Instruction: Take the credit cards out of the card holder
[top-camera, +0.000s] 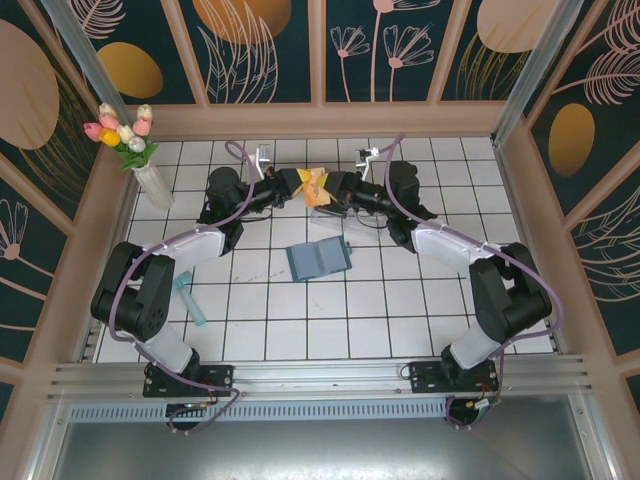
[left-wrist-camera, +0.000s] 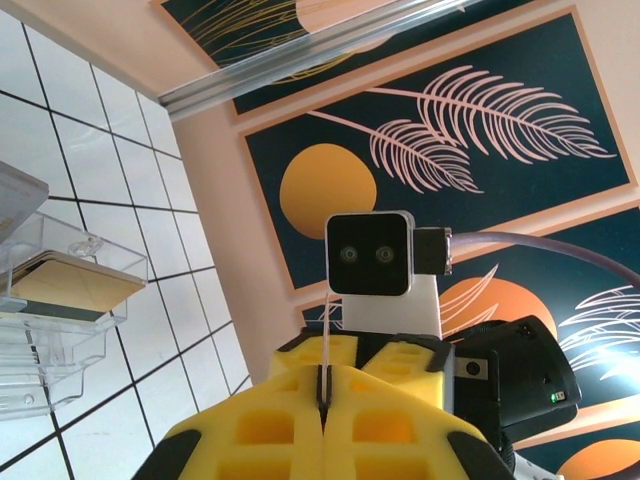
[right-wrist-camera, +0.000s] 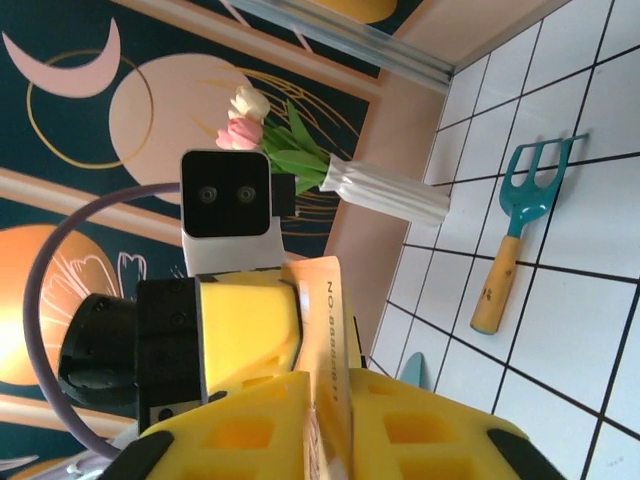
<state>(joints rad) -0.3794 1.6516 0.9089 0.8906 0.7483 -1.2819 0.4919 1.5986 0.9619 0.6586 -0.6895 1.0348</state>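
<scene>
1. The right gripper (right-wrist-camera: 328, 405) is clenched on an orange credit card (right-wrist-camera: 325, 310). The card stands on edge between the yellow pads, its printed number facing the camera.
2. The left gripper (left-wrist-camera: 322, 425) has its jaws pressed together. A thin edge runs up out of the seam, judged to be the same credit card seen edge-on. In the right wrist view, the left fingers touch the card's far end.
3. The two grippers meet nose to nose above the far middle of the table (top-camera: 300, 320). The card is held in the air between them.
4. The card holder (top-camera: 318, 258) lies open and flat on the tiles, nearer the arm bases and well apart from both grippers. Whether its pockets contain further cards cannot be determined.
5. A clear box (left-wrist-camera: 60, 310) stands beside the left gripper. A gold card (left-wrist-camera: 75, 285) lies in its upper compartment.
6. Step in hand (judgement): mid-air handover of one extracted card.
7. Next move (judgement):
   - One gripper must release before the other withdraws. Pulling with both clamped risks bending the card.
   - Deposit the card, then return to the card holder.
</scene>
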